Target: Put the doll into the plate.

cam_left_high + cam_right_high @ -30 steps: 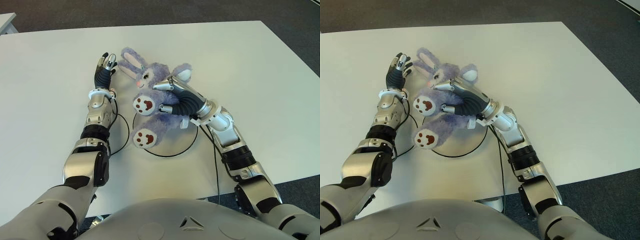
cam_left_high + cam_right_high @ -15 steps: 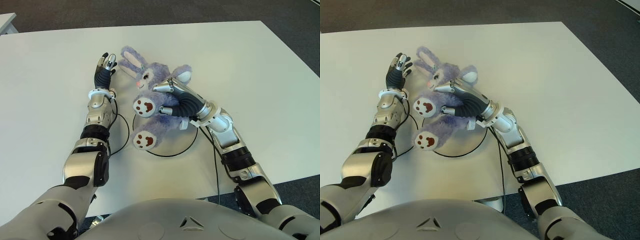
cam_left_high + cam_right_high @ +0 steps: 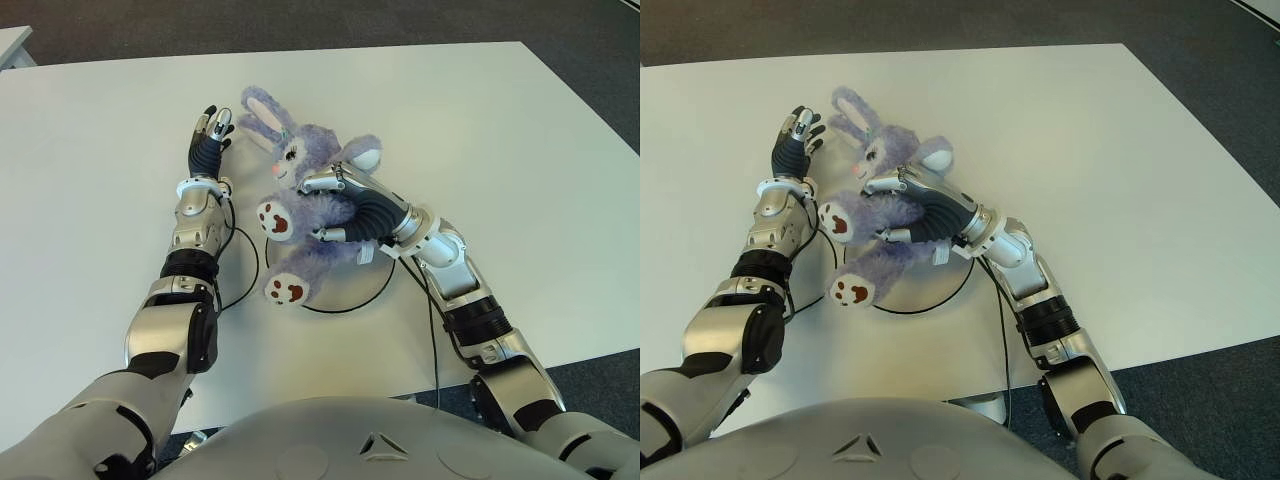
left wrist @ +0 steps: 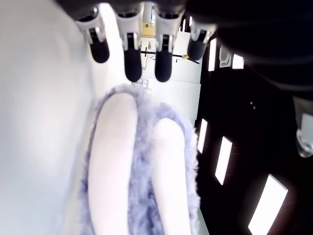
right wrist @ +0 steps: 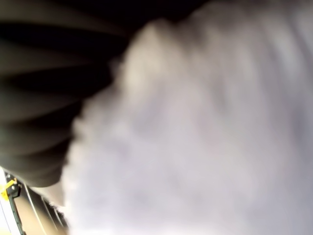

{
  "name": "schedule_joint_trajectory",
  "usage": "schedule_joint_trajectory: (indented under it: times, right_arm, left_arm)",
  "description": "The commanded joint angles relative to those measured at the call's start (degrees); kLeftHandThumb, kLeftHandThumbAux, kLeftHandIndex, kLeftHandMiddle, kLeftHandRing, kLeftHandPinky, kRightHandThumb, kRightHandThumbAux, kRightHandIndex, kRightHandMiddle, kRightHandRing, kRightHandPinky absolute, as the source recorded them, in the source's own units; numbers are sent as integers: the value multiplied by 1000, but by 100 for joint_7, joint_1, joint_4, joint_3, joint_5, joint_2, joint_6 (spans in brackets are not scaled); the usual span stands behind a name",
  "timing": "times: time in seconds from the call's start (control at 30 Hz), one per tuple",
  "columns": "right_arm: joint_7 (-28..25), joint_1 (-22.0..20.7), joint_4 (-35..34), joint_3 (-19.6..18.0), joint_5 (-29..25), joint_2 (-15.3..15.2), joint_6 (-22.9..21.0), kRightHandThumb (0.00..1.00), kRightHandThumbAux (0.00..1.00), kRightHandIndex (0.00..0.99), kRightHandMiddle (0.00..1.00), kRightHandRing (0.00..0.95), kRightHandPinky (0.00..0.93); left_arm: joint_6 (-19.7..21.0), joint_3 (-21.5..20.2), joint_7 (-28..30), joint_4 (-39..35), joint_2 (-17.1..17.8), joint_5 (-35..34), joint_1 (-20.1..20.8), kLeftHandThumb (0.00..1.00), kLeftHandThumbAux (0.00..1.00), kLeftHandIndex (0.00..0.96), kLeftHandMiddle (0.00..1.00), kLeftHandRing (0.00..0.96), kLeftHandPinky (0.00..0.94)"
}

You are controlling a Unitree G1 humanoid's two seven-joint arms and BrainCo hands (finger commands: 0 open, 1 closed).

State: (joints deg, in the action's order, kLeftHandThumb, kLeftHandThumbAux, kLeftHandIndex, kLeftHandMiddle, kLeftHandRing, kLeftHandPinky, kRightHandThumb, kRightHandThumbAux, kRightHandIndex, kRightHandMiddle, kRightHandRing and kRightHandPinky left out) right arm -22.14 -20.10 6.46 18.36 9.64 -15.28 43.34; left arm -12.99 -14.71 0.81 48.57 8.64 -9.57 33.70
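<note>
Looking down at the white table [image 3: 500,130], I see the plate [image 3: 345,300] only as a thin dark ring just ahead of the torso. The purple rabbit doll [image 3: 305,195] lies half over it, legs and body inside the ring, head and ears spilling past the far rim. My right hand [image 3: 335,205] is wrapped around its belly. My left hand [image 3: 207,140] shows beside the ears, fingers straight, holding nothing. My worry: the soft body may sag or roll on release, leaving the head off the plate.
</note>
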Motion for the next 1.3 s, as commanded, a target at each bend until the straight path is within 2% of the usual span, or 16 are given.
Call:
schedule_joint_trajectory:
  times: [0.03, 0.23, 0.57, 0.87, 1.3]
  right_arm:
    - [141, 112, 253, 34, 285, 34, 195, 256, 448, 53, 79, 44, 0]
    - [460, 103, 406, -6, 609, 77, 437, 247, 448, 0, 4, 0, 0]
    - [769, 115, 497, 5, 897, 71, 555, 226, 449, 0, 0, 0, 0]
    - [844, 173, 331, -12, 1058, 35, 339, 171, 462, 0, 0, 0, 0]
    - [882, 238, 176, -7, 1050, 36, 134, 158, 478, 0, 0, 0, 0]
  left_arm:
    - [161, 3, 30, 81, 27, 8, -166, 0, 408, 0, 159, 135, 14]
    - [173, -5, 47, 63, 25, -10, -172, 0, 412, 0, 151, 125, 27]
    - [119, 24, 78, 25, 26, 16, -205, 0, 408, 0, 131, 100, 17]
    - [85, 34, 136, 9, 34, 18, -228, 0, 410, 0, 130, 104, 41]
    - [100, 31, 88, 31, 35, 41, -211, 0, 414, 0, 135, 111, 34]
